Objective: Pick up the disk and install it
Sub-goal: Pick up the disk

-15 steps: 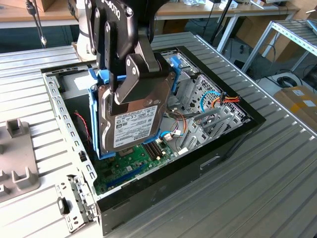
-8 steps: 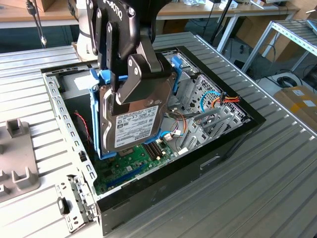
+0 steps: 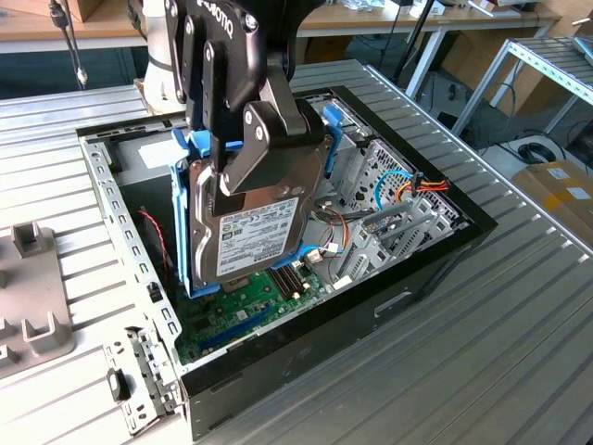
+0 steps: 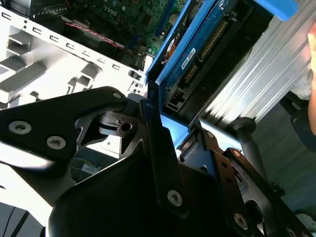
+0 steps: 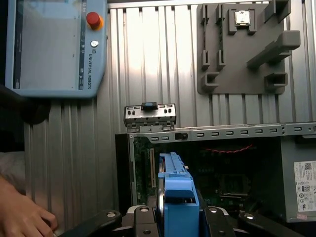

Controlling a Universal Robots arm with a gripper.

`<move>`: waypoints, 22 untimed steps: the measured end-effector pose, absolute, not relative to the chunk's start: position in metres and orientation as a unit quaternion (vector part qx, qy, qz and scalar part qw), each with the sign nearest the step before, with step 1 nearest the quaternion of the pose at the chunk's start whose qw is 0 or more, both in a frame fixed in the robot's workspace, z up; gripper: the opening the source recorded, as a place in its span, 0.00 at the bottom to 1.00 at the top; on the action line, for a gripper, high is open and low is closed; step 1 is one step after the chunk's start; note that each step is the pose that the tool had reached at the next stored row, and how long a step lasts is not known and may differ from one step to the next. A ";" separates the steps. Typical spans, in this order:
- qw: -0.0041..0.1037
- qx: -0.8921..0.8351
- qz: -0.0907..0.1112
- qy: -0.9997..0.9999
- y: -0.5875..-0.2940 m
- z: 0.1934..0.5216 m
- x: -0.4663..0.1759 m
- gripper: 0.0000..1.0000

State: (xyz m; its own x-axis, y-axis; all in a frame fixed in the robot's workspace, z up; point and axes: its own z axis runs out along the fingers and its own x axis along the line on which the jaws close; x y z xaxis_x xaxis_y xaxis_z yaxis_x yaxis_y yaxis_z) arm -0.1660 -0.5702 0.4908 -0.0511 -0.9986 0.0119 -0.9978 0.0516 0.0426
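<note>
The disk [image 3: 258,234], dark grey metal with a white label and a light-blue frame along its sides, hangs upright above the open computer case [image 3: 435,250]. My gripper [image 3: 248,165] is shut on it, one black finger [image 3: 264,139] pressed on its labelled face. In the second wrist view the disk [image 4: 207,49] runs between my two fingers, its connector edge showing, and my gripper [image 4: 178,129] clamps its near end. In the first wrist view the blue frame of the disk [image 5: 175,195] sits in my gripper [image 5: 177,217], over the green motherboard [image 5: 143,168].
Inside the case are the motherboard [image 3: 250,306], a metal drive cage with coloured cables [image 3: 389,199] and a grey box with a white sticker [image 5: 301,177]. A grey fixture [image 3: 28,297] and a loose metal bracket [image 3: 139,380] lie on the slatted table. A pendant [image 5: 54,49] and a person's hand [image 5: 19,215] are nearby.
</note>
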 end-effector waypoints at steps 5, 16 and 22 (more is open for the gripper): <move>0.019 0.689 -0.011 -0.725 -0.571 0.491 -0.162 0.37; 0.019 0.689 -0.011 -0.725 -0.572 0.490 -0.158 0.37; 0.019 0.689 -0.011 -0.725 -0.572 0.490 -0.156 0.37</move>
State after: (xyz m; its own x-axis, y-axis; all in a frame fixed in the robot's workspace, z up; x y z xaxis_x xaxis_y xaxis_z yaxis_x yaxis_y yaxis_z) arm -0.1562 -0.5722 0.4904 -0.0511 -0.9986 0.0119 -0.9978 0.0516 0.0425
